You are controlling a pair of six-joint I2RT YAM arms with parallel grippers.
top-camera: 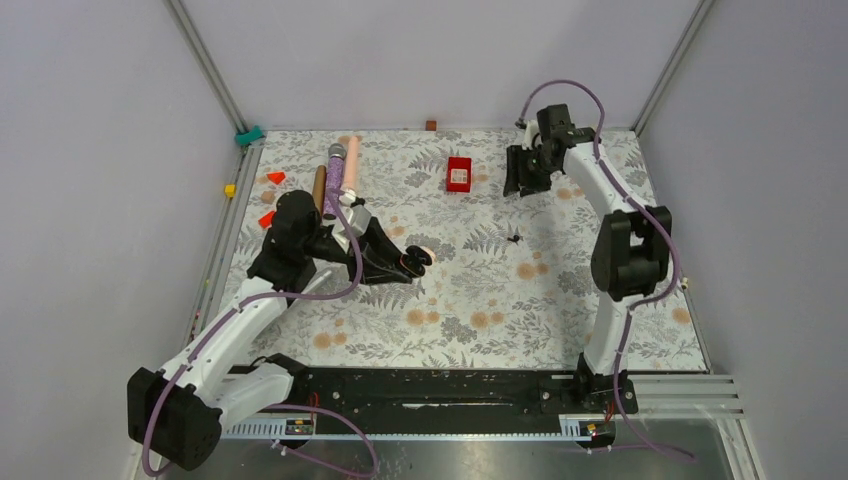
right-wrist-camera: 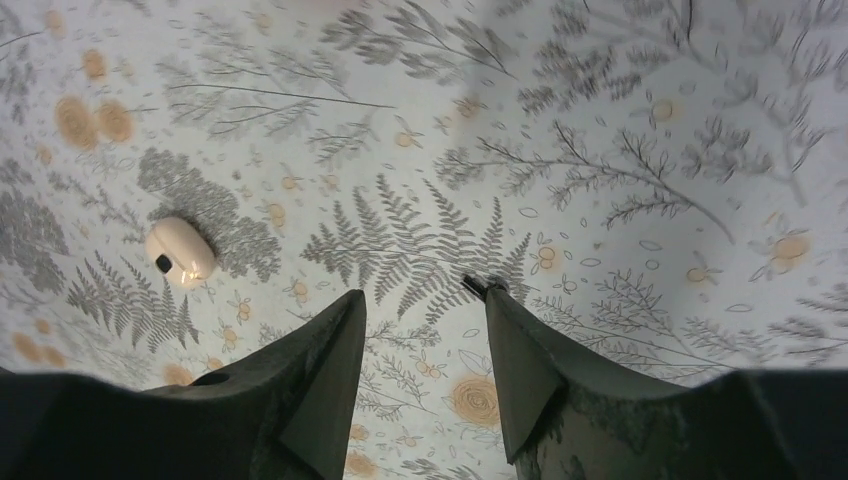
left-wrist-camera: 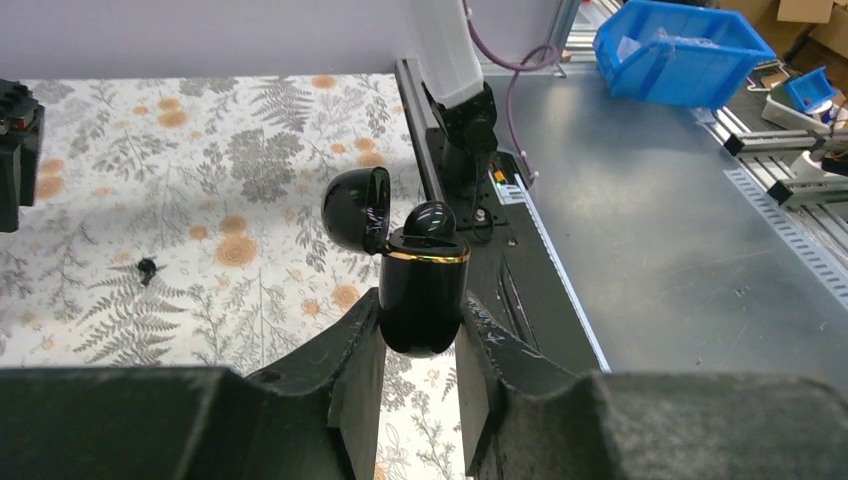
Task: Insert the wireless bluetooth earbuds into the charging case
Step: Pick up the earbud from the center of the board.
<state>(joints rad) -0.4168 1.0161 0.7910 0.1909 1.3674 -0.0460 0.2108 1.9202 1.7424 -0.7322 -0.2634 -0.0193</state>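
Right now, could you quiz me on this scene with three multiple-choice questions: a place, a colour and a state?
1. The charging case is: A held in the left gripper; B lying flat; C out of sight.
2. Its colour: A white; B black; C blue.
3. Its lid is: A shut; B missing; C open.
Answers: A, both fingers clamp its sides; B, glossy black with a gold rim; C, the lid is tipped back, an earbud showing inside.
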